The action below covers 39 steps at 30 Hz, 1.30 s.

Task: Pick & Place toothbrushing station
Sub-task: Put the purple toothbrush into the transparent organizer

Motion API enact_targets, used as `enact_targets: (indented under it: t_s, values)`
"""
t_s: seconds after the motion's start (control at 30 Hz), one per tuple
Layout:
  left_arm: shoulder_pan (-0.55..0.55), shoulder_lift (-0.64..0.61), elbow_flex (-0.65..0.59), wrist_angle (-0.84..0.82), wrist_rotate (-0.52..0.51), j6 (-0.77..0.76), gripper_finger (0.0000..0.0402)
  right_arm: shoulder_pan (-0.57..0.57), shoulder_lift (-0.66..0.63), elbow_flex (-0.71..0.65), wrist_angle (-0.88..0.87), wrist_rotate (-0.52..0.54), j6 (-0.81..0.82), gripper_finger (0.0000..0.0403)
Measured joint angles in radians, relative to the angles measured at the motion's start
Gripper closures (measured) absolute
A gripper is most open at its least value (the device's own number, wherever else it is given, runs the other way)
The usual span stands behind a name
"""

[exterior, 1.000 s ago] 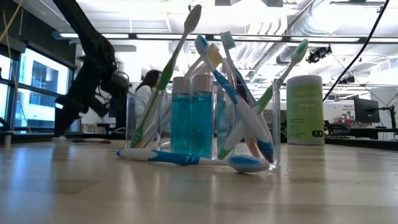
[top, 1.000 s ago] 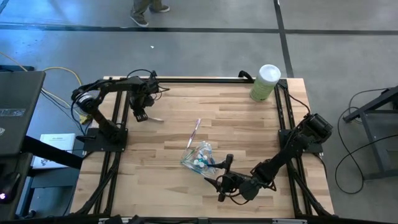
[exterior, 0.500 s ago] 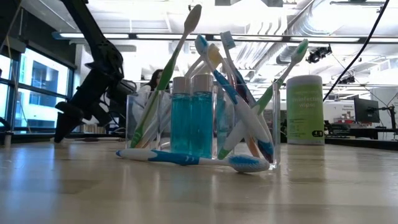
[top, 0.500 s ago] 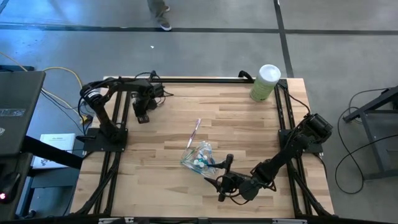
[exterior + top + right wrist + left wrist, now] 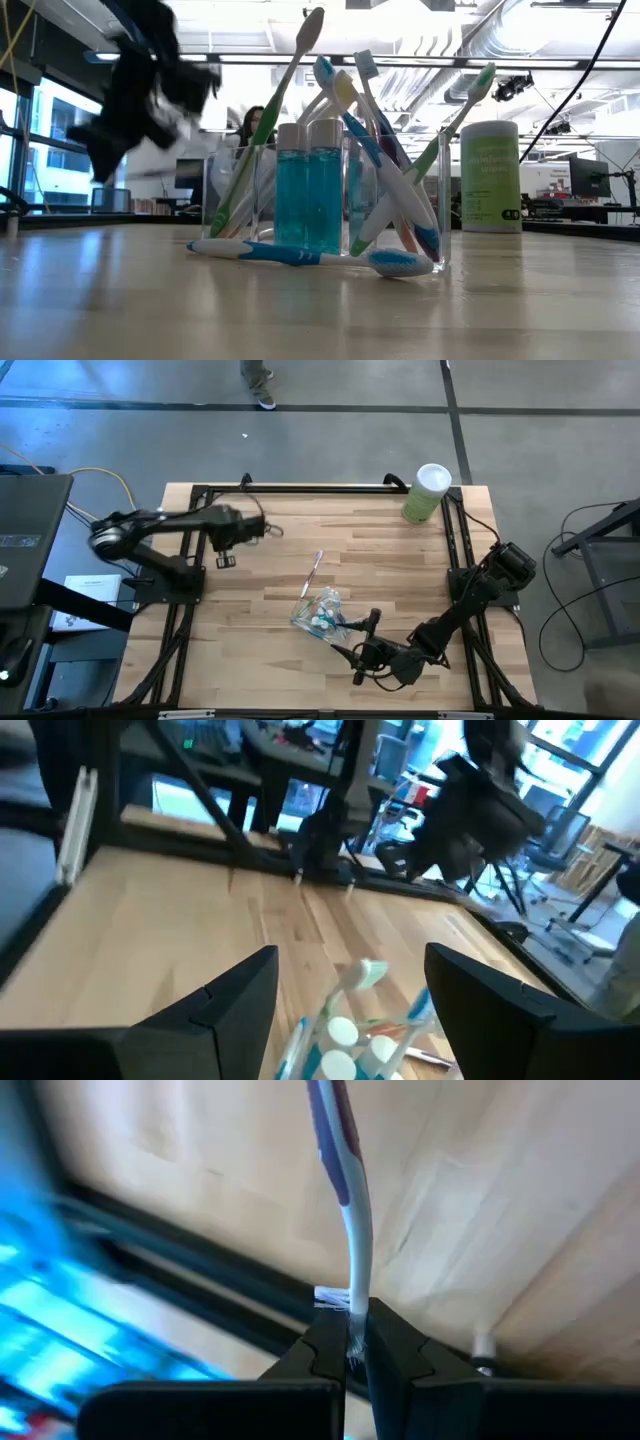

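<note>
The step, as I judged it, was carrying one toothbrush (image 5: pixel 345 1230) toward the cup (image 5: pixel 322 614) at the tabletop's (image 5: pixel 380 550) centre; next I had to swing toward four o'clock. My left end effector (image 5: pixel 226 538) clamped its bristle end; my right end effector (image 5: pixel 352 653) waited wide beside the clear, brush-crowded cup.

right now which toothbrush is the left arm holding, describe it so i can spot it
Start at the far left side of the wooden table, where the left gripper is raised. Its fingers are shut on a slim purple-and-white toothbrush. It is the only brush off the table, far from the clear cup.
</note>
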Motion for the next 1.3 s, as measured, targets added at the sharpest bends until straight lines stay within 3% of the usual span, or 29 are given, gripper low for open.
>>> enact_targets:
  t_s: [0.13, 0.27, 0.43, 0.53, 0.63, 0.77, 0.93, 1.3]
  values:
    - [-0.271, -0.195, 0.0, -0.046, -0.124, -0.07, 0.0394, 0.016, -0.04, 0.0, 0.004, 0.008, 0.065, 0.016]
    - [-0.627, -0.297, 0.0, -0.039, -0.246, -0.055, 0.0394, 0.021, -0.077, 0.0, 0.003, -0.024, 0.154, 0.016]
    - [-1.067, -0.242, 0.0, 0.059, -0.505, 0.135, 0.0394, -0.016, -0.114, 0.0, 0.005, -0.205, 0.341, 0.016]
    - [-1.214, -0.147, 0.001, 0.208, -0.732, 0.186, 0.0394, -0.053, -0.114, 0.0, 0.003, -0.31, 0.458, 0.016]
    - [-1.274, -0.028, 0.001, 0.397, -0.909, 0.349, 0.0394, -0.096, -0.114, 0.0, 0.003, -0.395, 0.57, 0.016]
    - [-1.26, 0.125, 0.001, 0.765, -1.123, 0.732, 0.0394, -0.158, -0.102, -0.001, 0.003, -0.478, 0.707, 0.016]
    - [-1.213, 0.211, 0.029, 0.993, -1.125, 0.906, 0.0394, -0.214, -0.093, 0.0, 0.028, -0.528, 0.764, 0.016]
    - [-1.185, 0.214, 0.105, 1.013, -1.067, 1.039, 0.0394, -0.278, -0.083, 0.0, 0.078, -0.605, 0.777, 0.016]
